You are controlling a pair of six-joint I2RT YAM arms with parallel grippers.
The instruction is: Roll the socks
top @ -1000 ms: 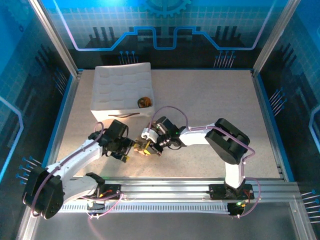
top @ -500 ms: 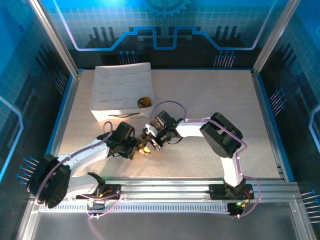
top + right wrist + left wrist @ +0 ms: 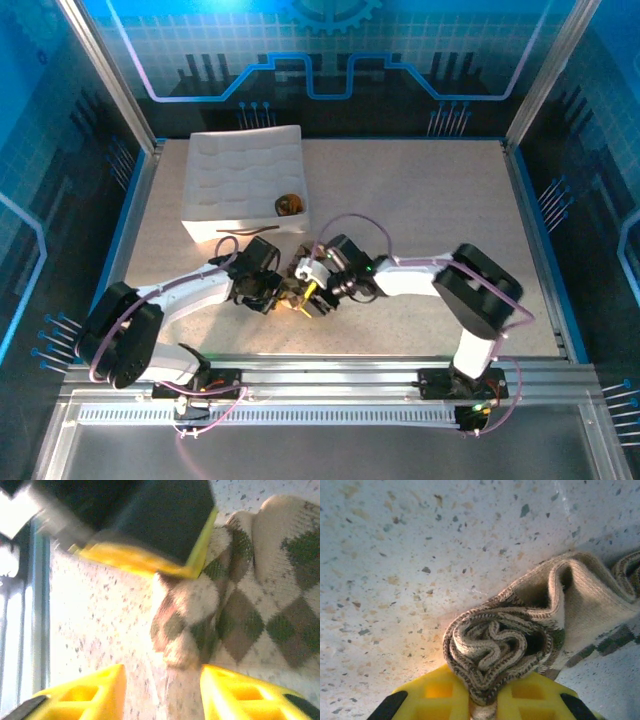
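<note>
- Just now the hold changed sides: compared with a second earlier, the left claw had pressed in on the coiled end of the argyle sock, and the right claw had let go.
- From the left wrist I saw both yellow fingers pinching the tight spiral of knit, with the loose remainder trailing off to the right on the speckled surface.
- From the right wrist, its own fingers stood spread, the diamond-patterned sock lying just ahead of them and not squeezed.
- Overhead, the two claws met over the sock, near the front corner of the white tray.
- I judged this a regrip partway through the roll: the left kept the coil from springing open while the right was free to take a fresh bite.
- A small brownish lump sat in the tray; possibly the other sock, though it was too small for me to tell.
- I could read no brand, label or writing anywhere.
</note>
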